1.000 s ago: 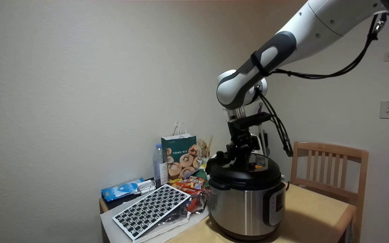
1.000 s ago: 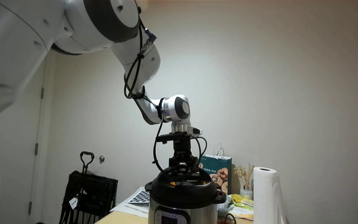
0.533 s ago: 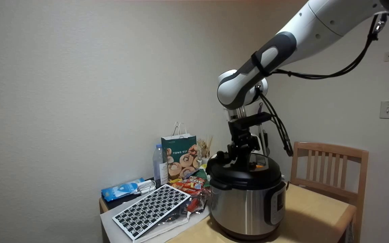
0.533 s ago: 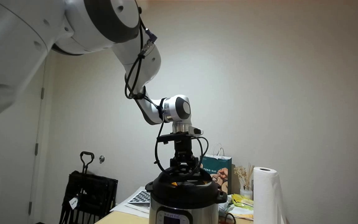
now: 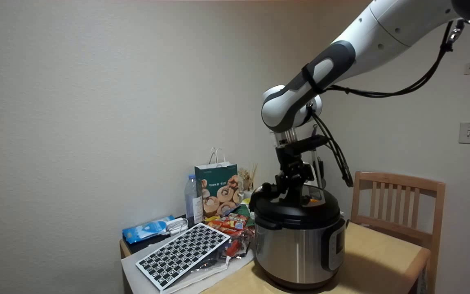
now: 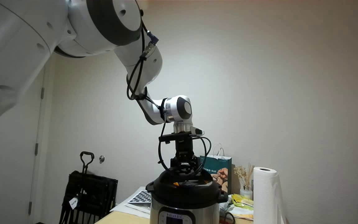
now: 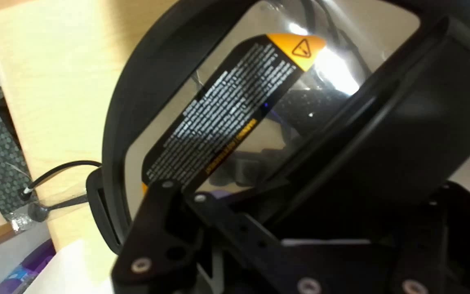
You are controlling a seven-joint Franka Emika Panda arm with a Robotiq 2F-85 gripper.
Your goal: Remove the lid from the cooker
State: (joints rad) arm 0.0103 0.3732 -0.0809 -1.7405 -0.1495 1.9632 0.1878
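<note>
The cooker point(image 5: 286, 253), steel with a black base, stands on the table in both exterior views point(image 6: 206, 214). The black domed lid point(image 5: 300, 220) sits level on it, also seen in an exterior view point(image 6: 182, 194). My gripper point(image 5: 292, 198) points down onto the middle of the lid. In the wrist view the gripper point(image 7: 341, 192) straddles the lid's raised black handle point(image 7: 418, 106) and appears shut on it. The pads' contact with the handle is dark and mostly hidden. A warning label point(image 7: 227, 106) shows on the lid's shiny top beside the handle.
A checkered board point(image 5: 184, 255) and snack bags point(image 5: 235, 222) lie left of the cooker. A green paper bag point(image 5: 220, 190) and a bottle point(image 5: 193, 200) stand behind. A paper towel roll point(image 6: 266, 196) stands near the cooker. A wooden chair point(image 5: 398, 204) stands beyond the table.
The cooker and its lid have turned slightly together; the front panel and the label have shifted right in an exterior view. The upper arm has shifted slightly; the gripper stays on the handle.
</note>
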